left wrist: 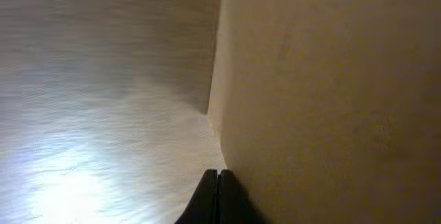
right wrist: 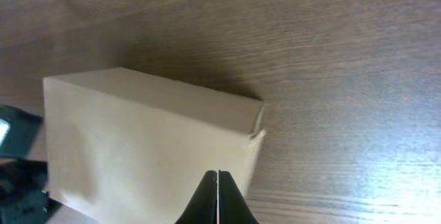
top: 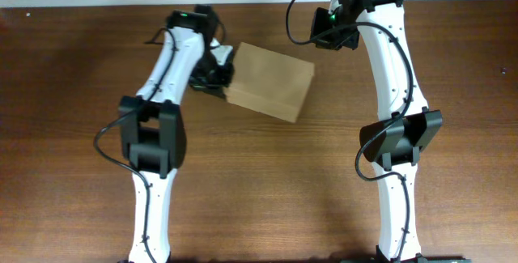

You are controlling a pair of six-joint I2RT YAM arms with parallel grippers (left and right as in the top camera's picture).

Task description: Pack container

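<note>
Overhead, the box [top: 271, 81] sits closed on the wooden table [top: 267, 182], toward the far side and between the two arms. It's turned at an angle, so none of its sides line up with the table edge. The left gripper [top: 212, 73] is right up at the box's left end, but from above it's just a dark clump and you can't make out the fingers.

The left wrist cam sorts that out. Both fingers are pressed flat together with no gap and nothing between them. Their tips are down by the bottom edge of the box's tan wall, which fills the right half of that view. I can't tell if they actually touch the cardboard.

The right gripper [top: 332, 30] hangs off the box's far right corner, clearly apart from it. Its own cam shows its fingers closed tight too, holding nothing, looking down over the box. That view also catches a small flap [right wrist: 258, 135] poking out at one corner, which the overhead doesn't show at all.
</note>
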